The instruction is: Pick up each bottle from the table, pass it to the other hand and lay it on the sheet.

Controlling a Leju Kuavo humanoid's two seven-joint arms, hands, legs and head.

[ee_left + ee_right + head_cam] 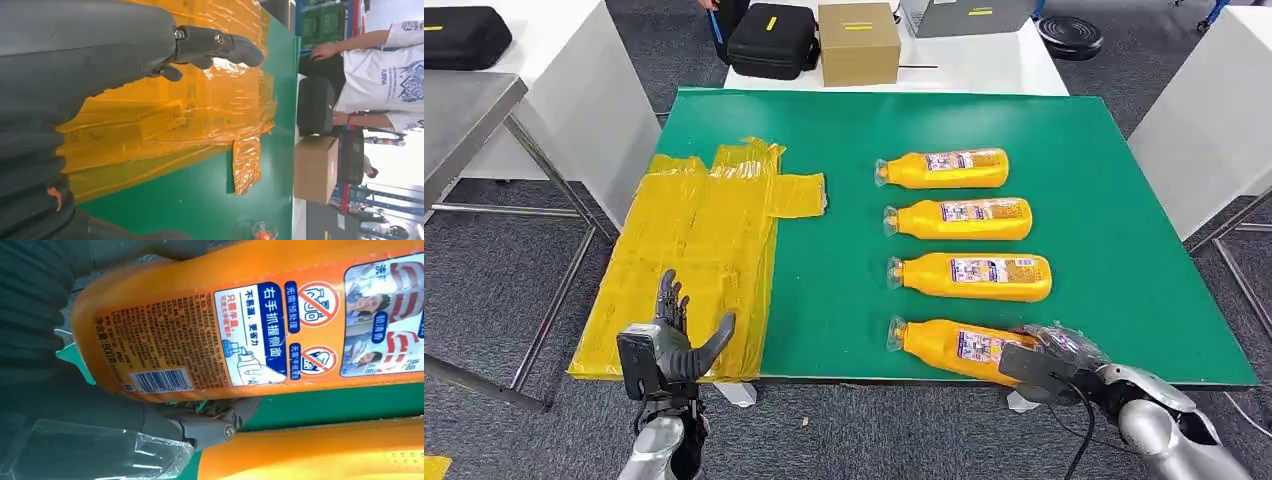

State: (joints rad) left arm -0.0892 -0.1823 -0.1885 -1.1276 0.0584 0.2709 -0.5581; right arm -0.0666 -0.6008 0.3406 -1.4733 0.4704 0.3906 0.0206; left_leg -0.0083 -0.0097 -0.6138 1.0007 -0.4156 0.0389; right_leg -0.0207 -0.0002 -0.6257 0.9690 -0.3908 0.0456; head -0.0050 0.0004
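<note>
Four bottles are lying on the table; your right hand point(1042, 358) is closing around the base of the nearest bottle point(954, 344), its long axis running leftward toward your left hand point(667, 345), which is waiting open and empty over the sheet point(699, 240).

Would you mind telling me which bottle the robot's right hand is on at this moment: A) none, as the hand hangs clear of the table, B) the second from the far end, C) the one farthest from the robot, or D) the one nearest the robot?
D: the right hand is on the base end of the nearest bottle in the row of four, and its thumb and fingers lie against that bottle.
</note>
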